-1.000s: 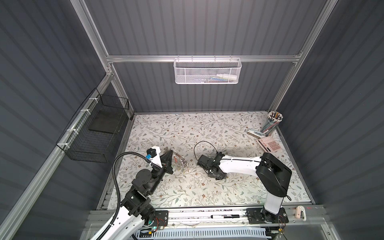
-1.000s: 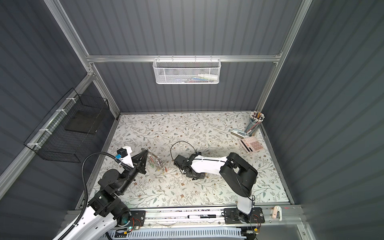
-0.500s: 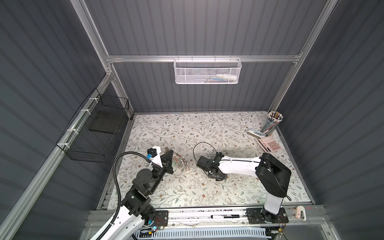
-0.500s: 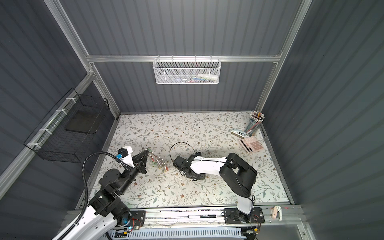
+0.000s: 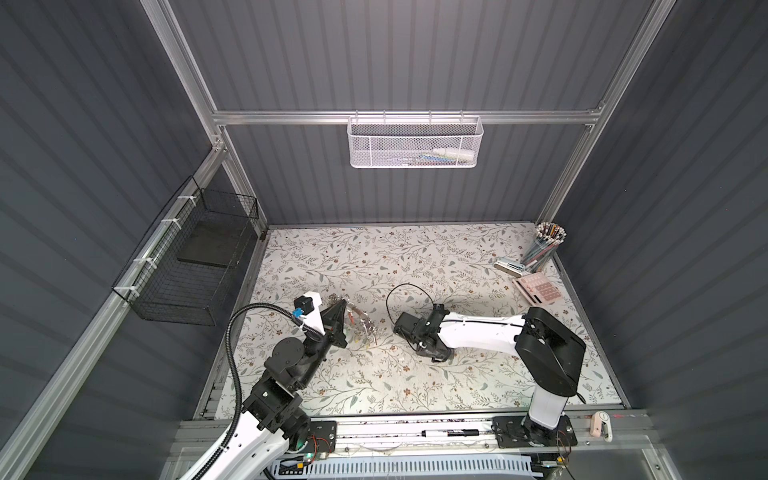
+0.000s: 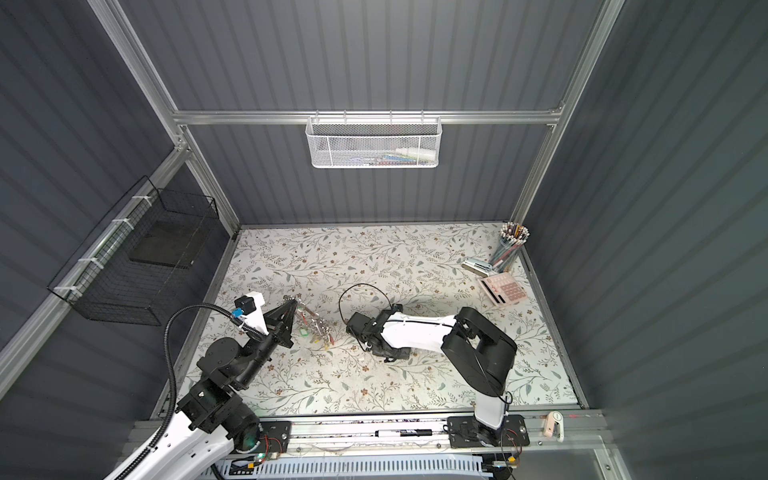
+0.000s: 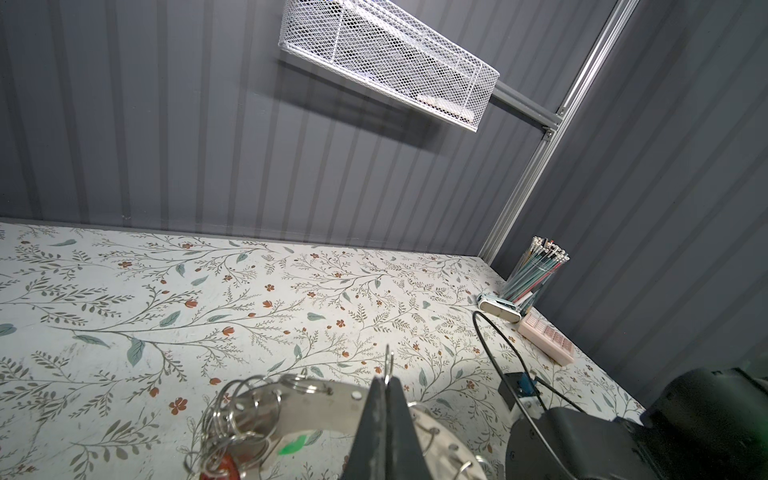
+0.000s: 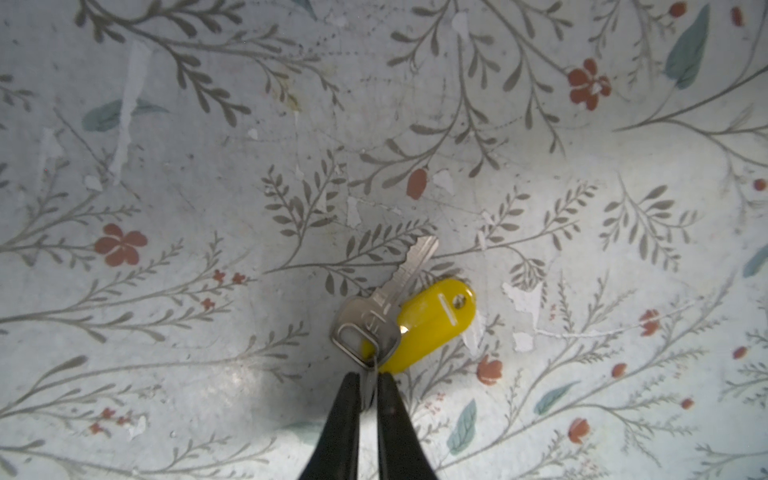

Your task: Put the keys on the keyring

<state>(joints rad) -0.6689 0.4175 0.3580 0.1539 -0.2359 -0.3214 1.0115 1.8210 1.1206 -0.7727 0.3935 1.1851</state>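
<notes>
Right tool (image 8: pixel 369 379): narrow, closed on the small split ring (image 8: pixel 353 338) of the yellow-tagged key (image 8: pixel 401 276), low centre of the right wrist frame. How hard it bites I cannot tell.
Yellow-tagged key: flat on the floral bench (image 8: pixel 166 174), blade slanting toward upper right, with its yellow tag (image 8: pixel 434 318) partly beneath it.
Left tool (image 7: pixel 385 380): pressed fully together on the keyring (image 7: pixel 316 399), with one thin ring edge-on between its tips, bottom centre of the left wrist frame.
Keyring: left of centre in both top views (image 5: pixel 360 323) (image 6: pixel 314 325). It seems lifted at the tool end; whether its far edge rests on the bench I cannot tell. Keys with a red tag (image 7: pixel 224 465) and a green tag (image 7: pixel 297 444) already hang from it.
Risk, slip: the right tool pinches only a thin wire ring. On lifting, the ring could slide out of the tips and the key could drop.
Risk, swing: key and tag hang loose from that ring. They would likely dangle and twist, hiding the ring's opening.
Risk, pivot: the heavy hoop, held by a small contact, may rotate in the left tool when pushed.
Risk, tangle: the hung keys and spare rings crowd the hoop and could catch the incoming key.
Risk, contact: both tools work near each other, so a careless approach could knock the keyring.
</notes>
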